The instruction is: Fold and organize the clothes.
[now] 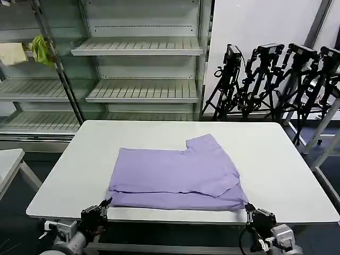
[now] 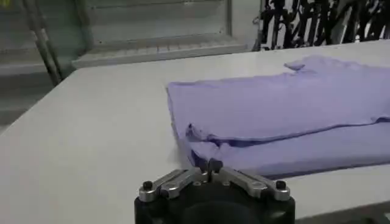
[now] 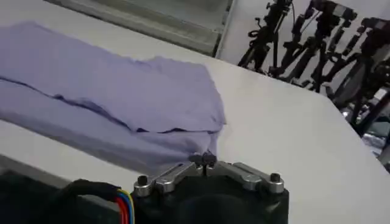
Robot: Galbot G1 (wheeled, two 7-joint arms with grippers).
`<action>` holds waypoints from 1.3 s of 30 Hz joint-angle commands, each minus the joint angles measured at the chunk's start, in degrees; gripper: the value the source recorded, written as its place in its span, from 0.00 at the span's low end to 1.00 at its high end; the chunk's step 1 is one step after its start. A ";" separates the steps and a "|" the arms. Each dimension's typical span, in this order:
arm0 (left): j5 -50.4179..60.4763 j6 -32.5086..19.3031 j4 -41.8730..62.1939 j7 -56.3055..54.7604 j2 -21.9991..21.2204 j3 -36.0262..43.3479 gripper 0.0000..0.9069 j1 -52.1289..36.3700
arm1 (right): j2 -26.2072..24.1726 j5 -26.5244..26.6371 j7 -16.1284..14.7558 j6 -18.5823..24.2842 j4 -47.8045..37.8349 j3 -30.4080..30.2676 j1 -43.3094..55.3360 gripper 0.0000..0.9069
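The clothes are one lavender T-shirt [image 1: 175, 175], lying folded in a wide band on the white table [image 1: 281, 159] with a sleeve sticking out toward the far side. At its near left corner sits my left gripper [image 1: 104, 206], at the table's front edge. In the left wrist view that gripper [image 2: 211, 164] is shut, its tips pinching the T-shirt's [image 2: 274, 109] hem. The right gripper [image 1: 248, 211] is at the near right corner. Seen from the right wrist, this gripper [image 3: 206, 160] is shut with the T-shirt's [image 3: 109, 91] fabric drawn into its tips.
Metal shelves [image 1: 138, 48] stand behind the table, with a yellow-green cloth [image 1: 41, 49] and a cream cloth [image 1: 11, 53] at the far left. Black tripods [image 1: 276, 79] crowd the back right. A smaller table [image 1: 8, 159] stands to the left.
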 commanded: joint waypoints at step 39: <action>0.68 2.05 -5.63 -1.97 -2.13 -3.46 1.00 7.41 | -0.60 0.71 0.30 -3.09 3.05 1.61 -0.91 1.00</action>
